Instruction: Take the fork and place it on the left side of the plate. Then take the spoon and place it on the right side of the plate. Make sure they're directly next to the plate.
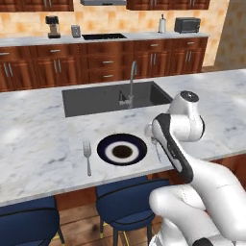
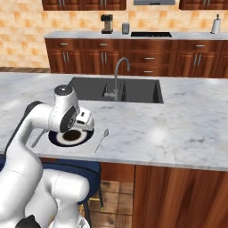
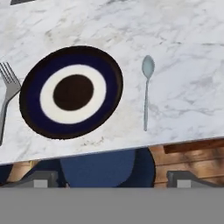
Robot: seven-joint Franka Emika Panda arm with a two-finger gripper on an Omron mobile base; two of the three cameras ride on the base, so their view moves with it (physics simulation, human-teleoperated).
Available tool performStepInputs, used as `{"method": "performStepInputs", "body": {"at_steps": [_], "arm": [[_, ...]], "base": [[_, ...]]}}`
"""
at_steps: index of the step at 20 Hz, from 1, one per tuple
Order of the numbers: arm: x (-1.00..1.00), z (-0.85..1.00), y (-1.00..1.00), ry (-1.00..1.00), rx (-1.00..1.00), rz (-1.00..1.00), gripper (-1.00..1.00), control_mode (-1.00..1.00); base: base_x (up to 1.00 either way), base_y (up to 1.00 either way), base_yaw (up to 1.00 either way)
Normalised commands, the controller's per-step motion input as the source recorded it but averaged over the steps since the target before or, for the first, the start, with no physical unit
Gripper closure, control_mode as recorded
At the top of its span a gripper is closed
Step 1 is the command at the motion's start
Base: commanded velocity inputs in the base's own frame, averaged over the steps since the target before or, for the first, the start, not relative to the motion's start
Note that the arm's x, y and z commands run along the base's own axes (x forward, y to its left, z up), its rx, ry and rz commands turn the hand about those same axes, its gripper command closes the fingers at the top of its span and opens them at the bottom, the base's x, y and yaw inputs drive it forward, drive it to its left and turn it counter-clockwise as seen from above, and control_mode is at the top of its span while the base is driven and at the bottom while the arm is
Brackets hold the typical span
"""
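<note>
The plate [image 3: 71, 92], dark-rimmed with a white ring and brown centre, lies near the counter's front edge [image 1: 122, 150]. The grey fork [image 3: 8, 94] lies along its left side, tines almost at the rim [image 1: 87, 156]. On the right side lies the pale spoon [image 3: 147, 89], bowl pointing away from the edge, a narrow gap from the rim [image 2: 101, 139]. My gripper [image 3: 113, 180] hovers above the plate and front edge, open wide and holding nothing. Its fingertips [image 3: 43, 178] stand far apart. In the right base view the hand [image 2: 82, 121] covers part of the plate [image 2: 69, 136].
A dark sink [image 1: 113, 97] with a faucet [image 1: 130, 84] lies behind the plate. Blue stools [image 1: 127, 199] stand under the counter's front edge. Bare marble counter [image 2: 178, 129] stretches to the right of the spoon.
</note>
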Motion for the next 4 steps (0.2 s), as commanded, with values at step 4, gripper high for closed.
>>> {"method": "performStepInputs", "body": {"at_steps": [4], "arm": [[-0.74, 1.0, 0.25, 0.0, -0.03, 0.0, -1.0, -1.0]], "base": [[0.0, 0.0, 0.0]]}}
